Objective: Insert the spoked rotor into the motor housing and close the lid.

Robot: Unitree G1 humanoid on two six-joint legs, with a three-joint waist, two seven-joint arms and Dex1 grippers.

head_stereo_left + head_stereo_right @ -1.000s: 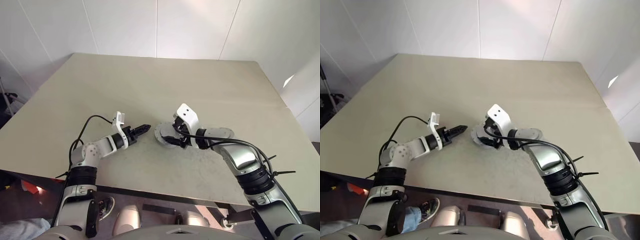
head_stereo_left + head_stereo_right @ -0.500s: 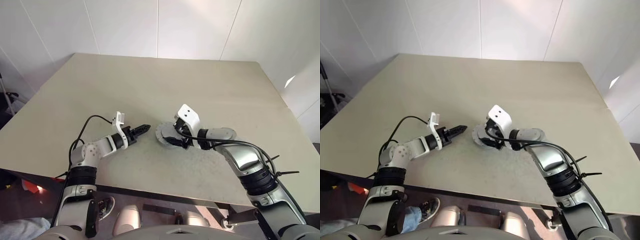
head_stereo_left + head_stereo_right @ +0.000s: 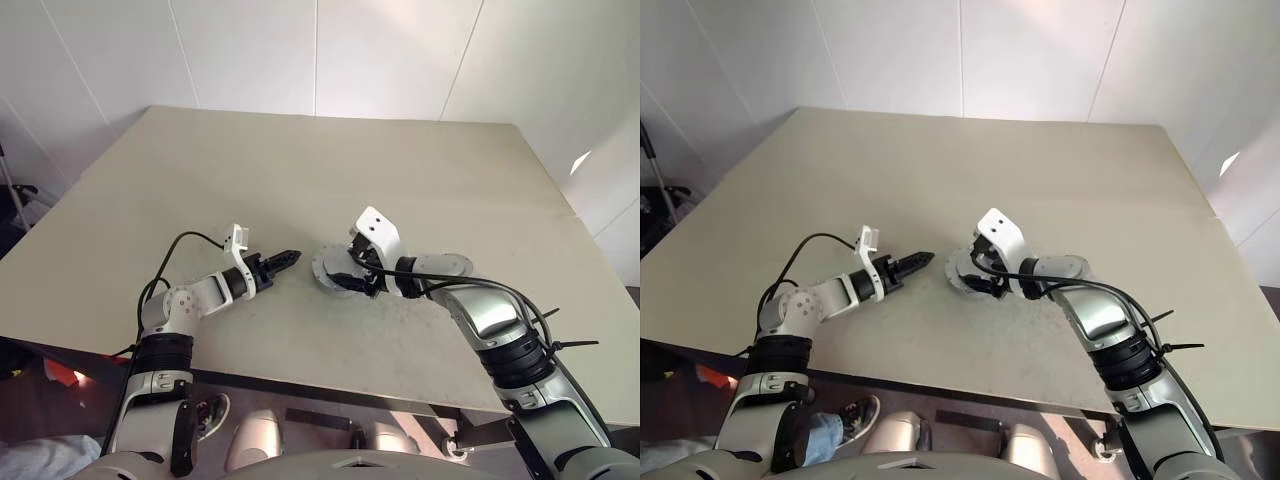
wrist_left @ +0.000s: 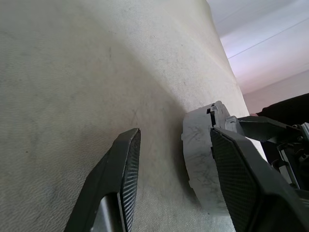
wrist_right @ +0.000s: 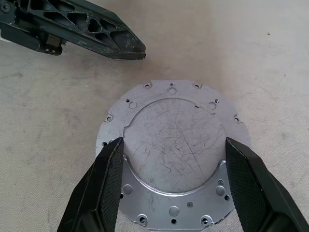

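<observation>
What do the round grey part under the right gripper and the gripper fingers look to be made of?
The round grey disc-shaped part: apparently bare metal, likely aluminium, dull silver, covered with fine scratches and ringed with small drilled holes. The right gripper's black fingers: probably moulded plastic, matte, with a fine cross-hatched grip texture on the pads.

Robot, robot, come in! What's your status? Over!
Left gripper open, empty, beside motor housing. Right gripper directly over housing. Housing on table, scratched face up. Nothing in the way. Over.

My silver-grey jointed metal arms (image 3: 485, 325) carry looping black cables (image 3: 170, 250), white wrist camera brackets (image 3: 378, 231) and textured black fingers (image 5: 110, 188).
</observation>
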